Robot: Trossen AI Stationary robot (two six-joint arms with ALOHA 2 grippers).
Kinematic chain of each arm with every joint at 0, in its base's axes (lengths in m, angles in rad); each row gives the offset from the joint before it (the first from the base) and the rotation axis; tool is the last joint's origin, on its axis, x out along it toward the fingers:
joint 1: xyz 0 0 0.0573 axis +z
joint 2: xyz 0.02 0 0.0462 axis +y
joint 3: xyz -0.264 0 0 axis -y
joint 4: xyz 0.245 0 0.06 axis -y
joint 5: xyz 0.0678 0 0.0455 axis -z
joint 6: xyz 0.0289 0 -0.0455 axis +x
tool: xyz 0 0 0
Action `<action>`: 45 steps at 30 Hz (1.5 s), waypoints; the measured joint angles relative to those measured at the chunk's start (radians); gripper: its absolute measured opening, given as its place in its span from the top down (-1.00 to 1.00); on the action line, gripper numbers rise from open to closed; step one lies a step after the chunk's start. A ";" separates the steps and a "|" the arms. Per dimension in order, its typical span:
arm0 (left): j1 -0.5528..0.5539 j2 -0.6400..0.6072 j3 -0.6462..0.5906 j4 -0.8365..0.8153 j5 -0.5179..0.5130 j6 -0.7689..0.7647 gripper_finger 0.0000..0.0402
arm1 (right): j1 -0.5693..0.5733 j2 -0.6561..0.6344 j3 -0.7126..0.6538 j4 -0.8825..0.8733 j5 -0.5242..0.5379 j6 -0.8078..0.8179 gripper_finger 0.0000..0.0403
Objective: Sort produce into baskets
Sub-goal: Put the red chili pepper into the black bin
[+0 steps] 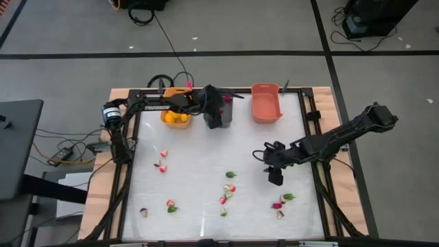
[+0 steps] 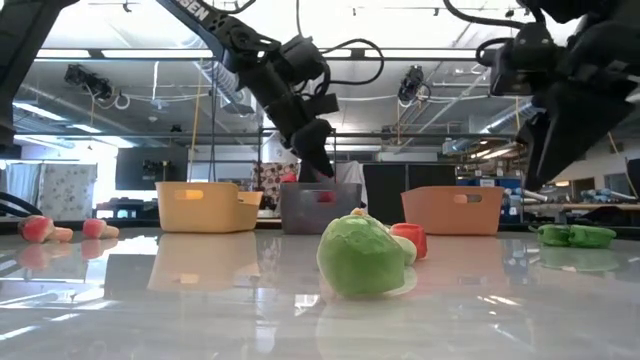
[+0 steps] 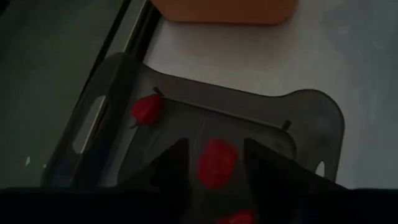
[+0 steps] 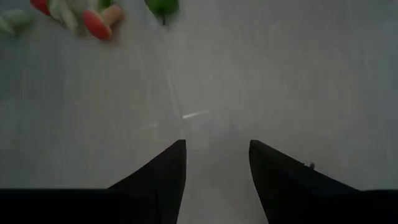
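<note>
- Where the table's far edge runs, three baskets sit in a row: yellow-orange basket [image 1: 175,116], dark grey basket [image 3: 205,134], salmon basket [image 1: 266,103].
- Red pieces [image 3: 147,109] lie inside the grey one.
- The left gripper [image 3: 214,163] hangs over it, fingers apart around a red piece [image 3: 216,163]; whether they touch is unclear.
- The right gripper [image 4: 216,163] hovers spread above bare table.
- Other produce [image 1: 228,189] lies scattered nearer the front.

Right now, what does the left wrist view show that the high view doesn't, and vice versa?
Only the left wrist view: a red piece between the left gripper jaws, which stand apart. Only the high view: the yellow-orange basket, the right gripper and produce scattered on the table. Both: the dark grey basket with red inside, and the salmon basket.
</note>
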 joint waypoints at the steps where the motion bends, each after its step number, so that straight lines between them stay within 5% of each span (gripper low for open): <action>1: 0.001 0.000 0.000 0.000 -0.001 0.002 0.14 | 0.003 0.000 0.000 -0.008 0.000 0.000 0.07; 9: -0.008 0.000 0.000 -0.006 -0.005 -0.057 0.00 | 0.026 0.000 0.000 -0.070 0.107 0.006 0.07; 20: -0.114 0.000 -0.001 -0.002 -0.076 -0.152 0.05 | 0.177 -0.003 0.198 -0.424 0.055 0.106 0.22; 26: -0.236 0.000 -0.001 0.004 -0.172 -0.155 0.10 | 0.319 0.004 0.222 -0.253 -0.045 0.165 0.24; 36: -0.474 0.000 -0.001 0.060 -0.176 -0.157 0.14 | 0.549 0.201 0.207 0.016 0.097 0.323 0.24; 45: -0.592 0.000 -0.001 0.093 -0.181 -0.289 0.14 | 0.583 0.335 0.207 0.034 0.111 0.365 0.24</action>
